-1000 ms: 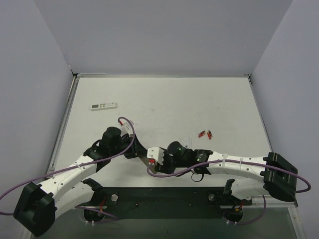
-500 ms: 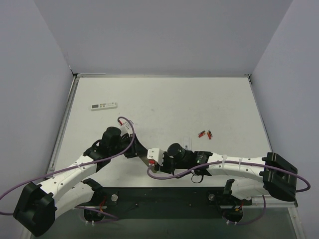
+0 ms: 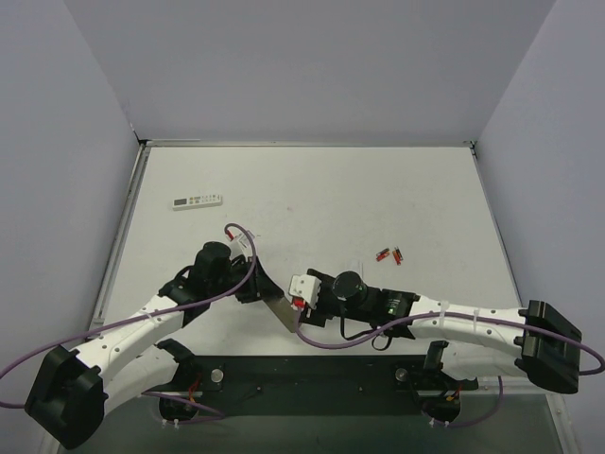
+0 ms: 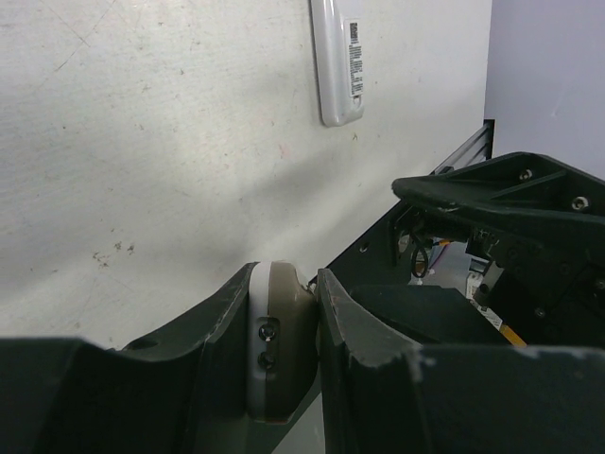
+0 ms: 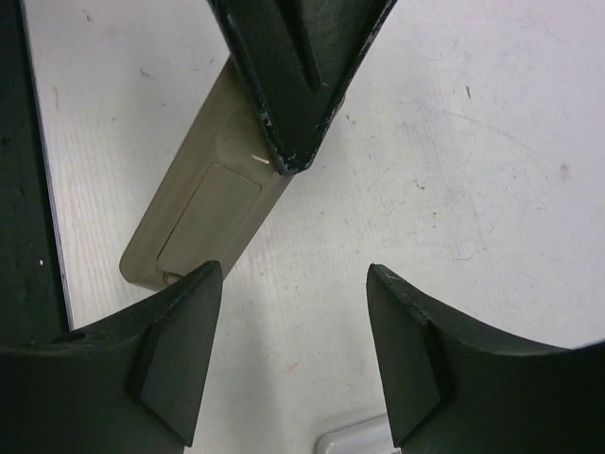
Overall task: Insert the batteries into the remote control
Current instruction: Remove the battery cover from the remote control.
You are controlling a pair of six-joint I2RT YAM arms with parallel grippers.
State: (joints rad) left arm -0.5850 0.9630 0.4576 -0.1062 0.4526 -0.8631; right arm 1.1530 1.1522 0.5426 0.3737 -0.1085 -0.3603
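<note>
My left gripper (image 3: 255,288) is shut on the remote control (image 3: 278,311) and holds it low over the table's near middle. The left wrist view shows the remote's (image 4: 282,326) white and grey-beige end clamped between the fingers of the left gripper (image 4: 284,280). In the right wrist view its grey-beige back (image 5: 203,203) faces up, with the battery door closed. My right gripper (image 5: 293,317) stands open just beyond the remote's free end, with only bare table between its fingers; from above it (image 3: 295,303) sits right beside the remote. The batteries (image 3: 388,253) lie together on the table further right.
A longer white remote (image 3: 197,200) lies at the far left. A small white piece with a printed label (image 4: 338,57) lies on the table close by, its edge (image 5: 352,439) showing under the right gripper. A black rail (image 3: 312,374) runs along the near edge.
The right arm has risen a little and its jaws have spread wider. The remote's grey-beige end now shows free beside it. The left arm has stayed still.
</note>
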